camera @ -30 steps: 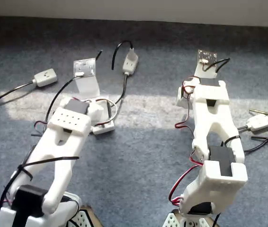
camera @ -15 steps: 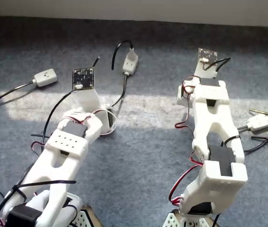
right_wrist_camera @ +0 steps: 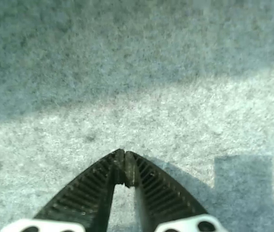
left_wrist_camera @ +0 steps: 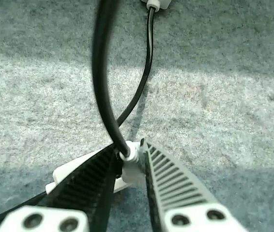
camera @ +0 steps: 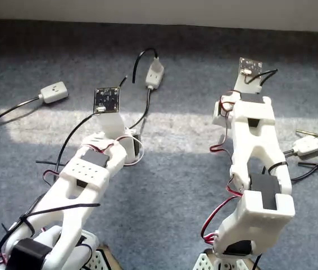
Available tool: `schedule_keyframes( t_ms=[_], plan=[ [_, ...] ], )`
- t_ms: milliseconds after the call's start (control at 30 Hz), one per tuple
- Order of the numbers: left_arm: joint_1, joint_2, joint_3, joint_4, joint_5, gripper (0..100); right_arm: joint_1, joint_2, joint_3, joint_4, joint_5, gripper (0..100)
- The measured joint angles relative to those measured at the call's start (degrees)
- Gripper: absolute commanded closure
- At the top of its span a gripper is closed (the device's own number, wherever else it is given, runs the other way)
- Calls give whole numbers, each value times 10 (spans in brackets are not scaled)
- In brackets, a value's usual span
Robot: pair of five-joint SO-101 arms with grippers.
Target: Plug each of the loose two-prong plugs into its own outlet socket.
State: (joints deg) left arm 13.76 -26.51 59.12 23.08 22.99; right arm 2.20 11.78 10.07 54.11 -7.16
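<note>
My left gripper [left_wrist_camera: 129,147] is shut on a small white two-prong plug [left_wrist_camera: 130,168], low over the grey carpet; its black cable [left_wrist_camera: 102,72] rises in front of the camera. In the high view this gripper [camera: 130,145] sits left of centre, under the arm's wrist board. A white outlet socket [camera: 154,74] on a black cord lies beyond it, and another white socket [camera: 53,91] lies at the far left. My right gripper [right_wrist_camera: 125,158] is shut on nothing, just above bare carpet; in the high view it [camera: 217,112] is right of centre.
Two more white connectors [camera: 310,145] with thin black cords lie at the right edge, beside the right arm. Loose black cords trail over the carpet at the left. A pale wall strip [camera: 159,11] bounds the far side.
The left arm drew back, then swung its wrist to the right and tilted up, keeping hold of the plug. The right arm shifted only slightly.
</note>
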Motion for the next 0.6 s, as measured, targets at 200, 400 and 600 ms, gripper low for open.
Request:
schedule_keyframes(
  t_ms=[200,400,600],
  plan=[
    [-8,-85,0,0,23,994,0,0,0,0,0,991],
    [-12,-201,-29,0,148,994,0,0,0,18,-4,991],
    [-4,-221,-48,11,212,994,-60,0,0,51,-47,991]
  ],
)
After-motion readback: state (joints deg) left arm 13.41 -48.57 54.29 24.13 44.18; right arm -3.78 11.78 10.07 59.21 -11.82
